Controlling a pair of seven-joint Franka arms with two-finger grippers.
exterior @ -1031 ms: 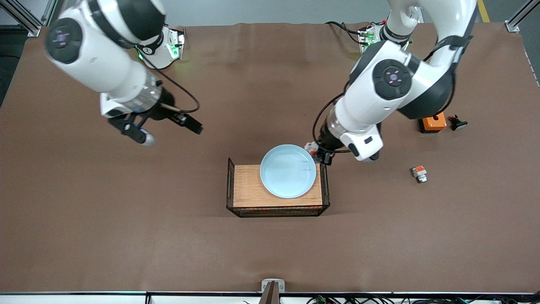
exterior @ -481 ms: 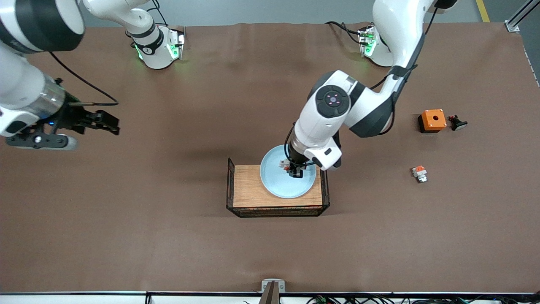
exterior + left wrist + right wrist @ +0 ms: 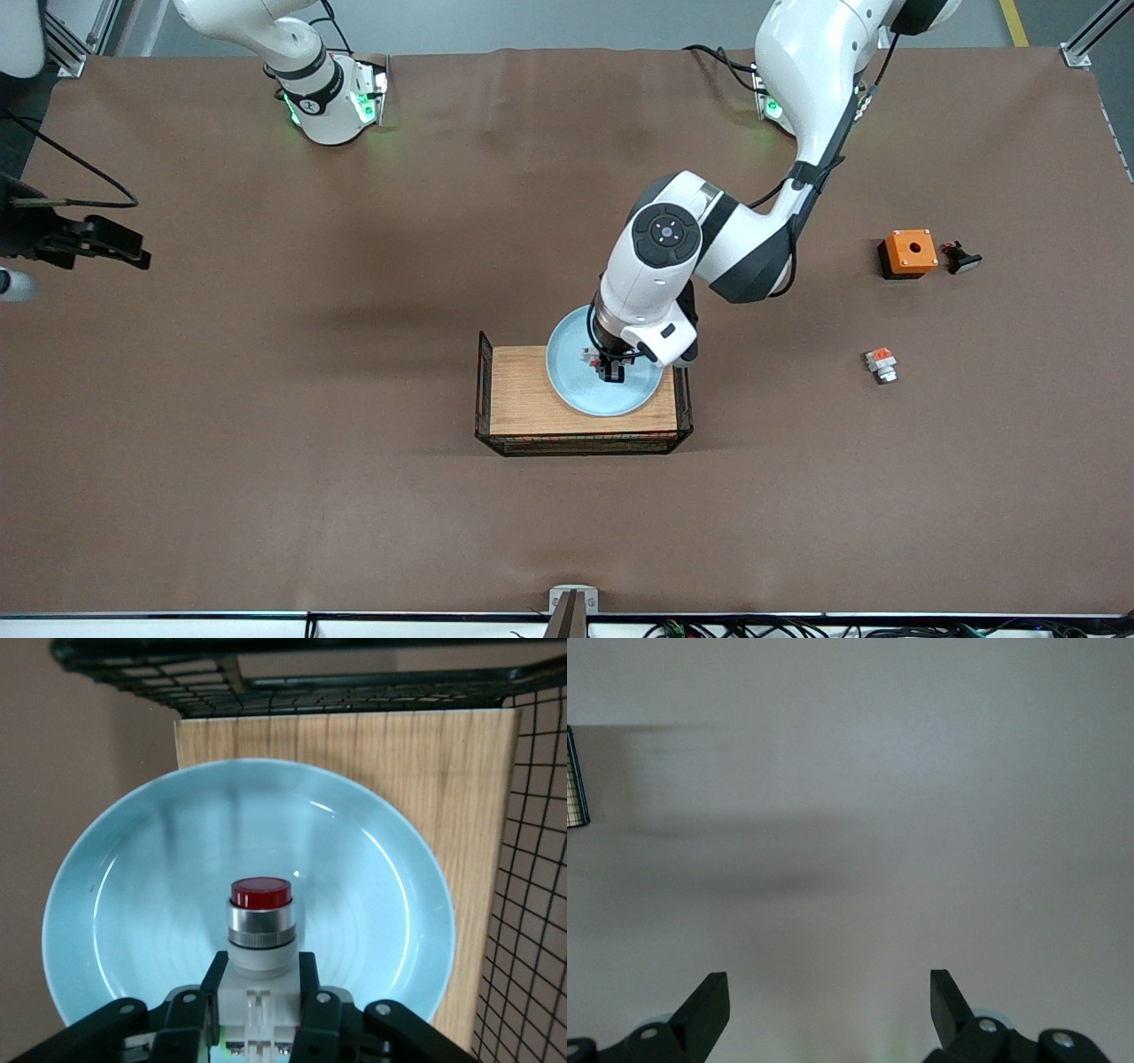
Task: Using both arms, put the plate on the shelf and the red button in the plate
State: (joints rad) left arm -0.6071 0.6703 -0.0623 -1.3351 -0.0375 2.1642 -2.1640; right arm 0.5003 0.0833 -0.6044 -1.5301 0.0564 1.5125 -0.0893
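Observation:
The pale blue plate lies on the wooden-topped wire rack at the table's middle, at the rack's end toward the left arm. My left gripper is low over the plate's middle, shut on the red button. In the left wrist view the gripper clamps the button's white body. The button's silvery red-tipped end points out over the plate. My right gripper is open and empty over bare table at the right arm's end.
An orange square box with a hole and a small black part lie toward the left arm's end. A stubby white part with an orange top lies nearer the front camera than they do. The rack has black wire walls.
My left gripper has carried the red button from beside the rack to over the plate's middle and lowered it. My right arm has swung away toward its end of the table.

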